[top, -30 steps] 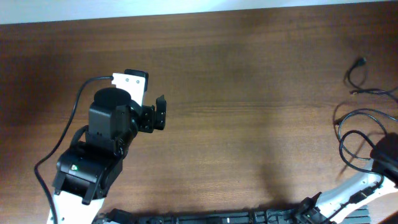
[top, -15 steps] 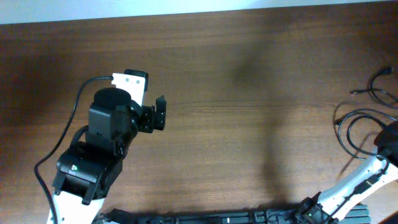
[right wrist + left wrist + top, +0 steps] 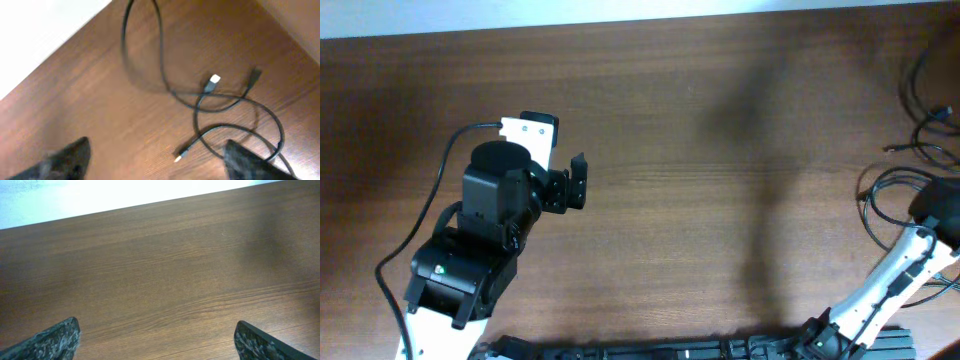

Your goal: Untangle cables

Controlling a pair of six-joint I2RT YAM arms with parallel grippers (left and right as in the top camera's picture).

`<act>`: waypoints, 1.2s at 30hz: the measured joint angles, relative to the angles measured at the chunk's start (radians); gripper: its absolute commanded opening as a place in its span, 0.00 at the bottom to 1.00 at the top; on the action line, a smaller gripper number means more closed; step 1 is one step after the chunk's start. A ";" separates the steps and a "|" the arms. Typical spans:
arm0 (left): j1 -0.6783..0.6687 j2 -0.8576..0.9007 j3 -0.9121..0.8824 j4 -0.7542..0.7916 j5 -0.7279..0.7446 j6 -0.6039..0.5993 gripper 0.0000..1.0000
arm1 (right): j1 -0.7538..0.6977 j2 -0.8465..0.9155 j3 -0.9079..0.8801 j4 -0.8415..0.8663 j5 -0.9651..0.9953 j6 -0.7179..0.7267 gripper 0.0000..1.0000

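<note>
The cables [image 3: 920,135] are thin black cords lying in loose loops at the table's far right edge, partly cut off by the frame. In the right wrist view the cables [image 3: 200,100] cross each other on the wood. A silver-tipped plug [image 3: 214,79] and a small plug [image 3: 179,156] lie free. My right gripper [image 3: 160,165] hangs open above them with nothing between its fingers; one finger [image 3: 252,162] is over a loop. My left gripper [image 3: 578,182] stays at the left, open over bare wood [image 3: 155,280], far from the cables.
The right arm [image 3: 895,275] reaches from the front right corner toward the cables. A thick black wire [image 3: 435,185] curves from the left arm's base. The table's far edge [image 3: 60,45] runs close behind the cables.
My right gripper went from shut to open and let go of a cable. The right arm moved farther away and right, and the cable loops shifted toward the far right corner. The left arm stayed still.
</note>
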 measured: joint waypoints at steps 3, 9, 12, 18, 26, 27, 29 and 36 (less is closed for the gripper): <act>0.000 0.000 0.000 0.000 0.000 0.000 0.99 | 0.051 0.000 0.000 -0.039 0.000 -0.003 0.88; 0.000 0.000 0.000 0.000 0.000 0.000 0.99 | 0.143 0.000 0.000 -0.181 -0.006 -0.080 0.88; 0.000 0.000 0.000 0.000 0.000 0.000 0.99 | 0.211 0.000 0.000 -0.202 -0.026 -0.137 0.95; 0.000 0.000 0.000 0.000 0.000 0.000 0.99 | 0.410 -0.028 0.000 -0.203 0.119 -0.126 0.96; 0.000 0.000 0.000 0.000 0.000 0.000 0.99 | 0.587 -0.488 -0.191 -0.192 0.222 -0.121 0.99; 0.000 0.000 0.000 0.000 0.000 0.000 0.99 | 0.591 -0.560 -0.339 -0.201 0.227 -0.121 0.99; 0.000 0.000 0.000 -0.005 0.000 0.000 0.99 | 0.591 -0.629 -0.568 -0.183 0.229 -0.120 0.99; 0.000 0.002 0.001 0.000 0.001 0.000 0.99 | 0.591 -0.926 -1.100 -0.148 0.229 -0.068 1.00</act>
